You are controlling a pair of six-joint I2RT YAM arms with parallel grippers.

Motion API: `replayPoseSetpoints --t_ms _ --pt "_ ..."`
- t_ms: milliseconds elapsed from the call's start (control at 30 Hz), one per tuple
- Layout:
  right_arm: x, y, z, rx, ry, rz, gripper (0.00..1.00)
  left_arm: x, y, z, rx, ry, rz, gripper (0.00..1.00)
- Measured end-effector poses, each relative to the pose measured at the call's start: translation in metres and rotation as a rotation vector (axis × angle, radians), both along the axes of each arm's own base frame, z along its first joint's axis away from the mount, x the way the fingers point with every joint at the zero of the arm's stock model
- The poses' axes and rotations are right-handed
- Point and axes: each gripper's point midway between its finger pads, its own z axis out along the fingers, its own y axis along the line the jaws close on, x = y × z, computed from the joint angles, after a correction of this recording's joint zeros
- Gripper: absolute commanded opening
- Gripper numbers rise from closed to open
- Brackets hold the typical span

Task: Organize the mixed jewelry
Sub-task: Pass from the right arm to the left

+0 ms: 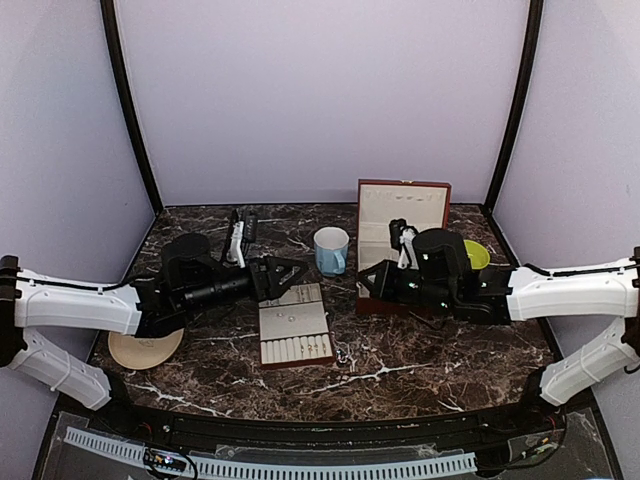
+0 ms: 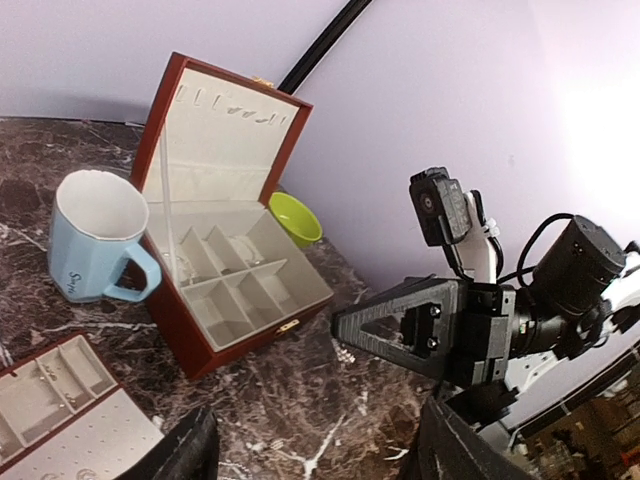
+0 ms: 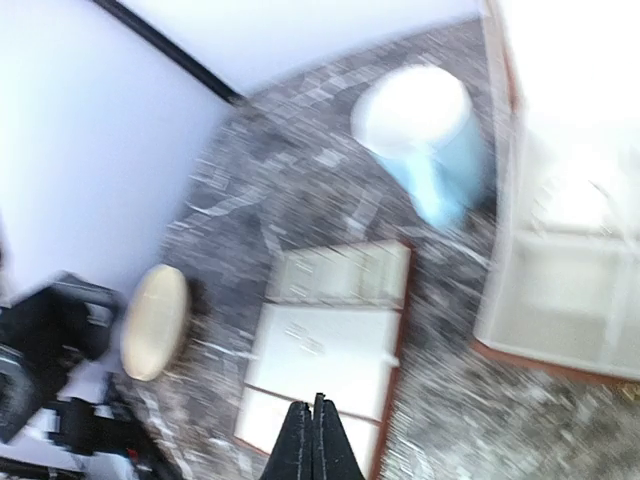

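Silvery jewelry (image 1: 290, 318) near left gripper (image 1: 302, 271)

The left arm (image 1: 80, 305) reaches inward from its side with the forearm about level. The left gripper (image 1: 297, 272) points across toward the right one. Its fingers (image 2: 185, 450) stand wide apart, the jaws empty. The right arm (image 1: 570, 290) mirrors this pose, forearm stretched inward, with its camera (image 2: 437, 205) sitting above the jaws. The right gripper (image 1: 364, 277) faces the left gripper, tip toward tip but well apart. Its fingers (image 3: 298, 440) are pressed flat together, with no gap between them.
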Motion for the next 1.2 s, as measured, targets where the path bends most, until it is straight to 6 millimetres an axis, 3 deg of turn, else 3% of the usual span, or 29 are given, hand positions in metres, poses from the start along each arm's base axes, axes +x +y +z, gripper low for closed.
replayPoseSetpoints --t_ms 267,433,567,833,1200 --pt "-0.003 0.039 0.098 0.359 -0.225 0.145 0.0 -0.015 -0.009 0.03 -0.209 0.039 -0.096 0.77" --pt "-0.018 0.05 0.128 0.477 -0.293 0.245 0.0 -0.022 -0.018 0.036 -0.281 0.052 -0.169 0.74" --pt "-0.028 0.06 0.136 0.517 -0.31 0.318 0.0 -0.029 -0.028 0.042 -0.31 0.05 -0.245 0.72" --pt "-0.043 0.075 0.133 0.531 -0.297 0.424 0.0 -0.044 -0.037 0.068 -0.382 -0.008 -0.373 0.63" --pt "-0.046 0.078 0.138 0.535 -0.302 0.445 0.0 -0.047 -0.037 0.072 -0.39 -0.022 -0.387 0.36"
